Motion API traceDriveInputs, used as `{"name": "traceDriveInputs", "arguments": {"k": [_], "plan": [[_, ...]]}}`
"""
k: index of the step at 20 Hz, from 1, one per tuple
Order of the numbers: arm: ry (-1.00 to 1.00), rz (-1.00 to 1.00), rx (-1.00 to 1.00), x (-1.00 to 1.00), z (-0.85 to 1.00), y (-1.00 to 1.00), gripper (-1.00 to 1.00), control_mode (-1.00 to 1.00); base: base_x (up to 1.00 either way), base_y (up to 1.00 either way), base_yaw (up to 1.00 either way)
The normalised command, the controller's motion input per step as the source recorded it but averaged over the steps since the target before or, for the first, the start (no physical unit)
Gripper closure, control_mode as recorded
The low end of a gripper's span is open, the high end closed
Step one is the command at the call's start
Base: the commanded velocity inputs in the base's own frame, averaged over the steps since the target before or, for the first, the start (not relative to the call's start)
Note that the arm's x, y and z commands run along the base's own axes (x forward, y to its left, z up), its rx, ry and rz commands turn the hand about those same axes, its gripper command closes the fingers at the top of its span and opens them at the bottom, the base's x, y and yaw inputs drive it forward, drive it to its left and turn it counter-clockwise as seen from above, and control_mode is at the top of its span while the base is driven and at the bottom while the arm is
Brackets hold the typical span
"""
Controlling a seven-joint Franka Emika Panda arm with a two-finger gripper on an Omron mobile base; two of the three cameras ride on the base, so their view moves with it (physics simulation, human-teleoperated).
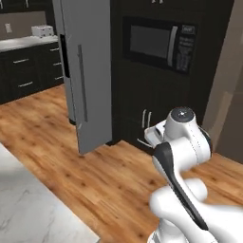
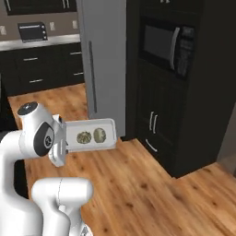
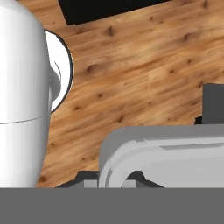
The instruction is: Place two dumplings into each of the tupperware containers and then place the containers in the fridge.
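Wood plank floor [image 2: 152, 184] is running across the kitchen, w/ black cabinets along the back and a tall black cabinet w/ built-in microwave [image 2: 163, 41] standing on the right. Fridge [image 2: 103, 69] is standing just left of that cabinet, its grey door [image 1: 83, 76] hanging open toward the camera in the left base view. Marble counter corner [image 1: 28, 204] is showing at lower left there. Arm is holding a tupperware container [image 2: 91, 134] level above the floor, well apart from the fridge; two dumplings [image 2: 91, 136] are sitting side by side inside it. Gripper [image 2: 66, 146] is sitting at the container's near end, fingers clamped shut on its rim. In the hand view the container's pale rim [image 3: 162, 148] is crossing just above the finger tips, w/ floor behind it.
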Motion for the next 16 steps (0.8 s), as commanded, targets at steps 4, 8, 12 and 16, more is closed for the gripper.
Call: {"name": "traceDriveInputs", "arguments": {"k": [4,8,12,16], "plan": [[0.0,0.0,0.0,0.0,0.0,0.0,1.0,1.0,0.91,0.25,0.47],[0.0,0.0,0.0,0.0,0.0,0.0,1.0,1.0,0.98,0.21,0.46],[0.0,0.0,0.0,0.0,0.0,0.0,1.0,1.0,1.0,0.05,0.44],[0.0,0.0,0.0,0.0,0.0,0.0,1.0,1.0,1.0,0.0,0.39]]}}
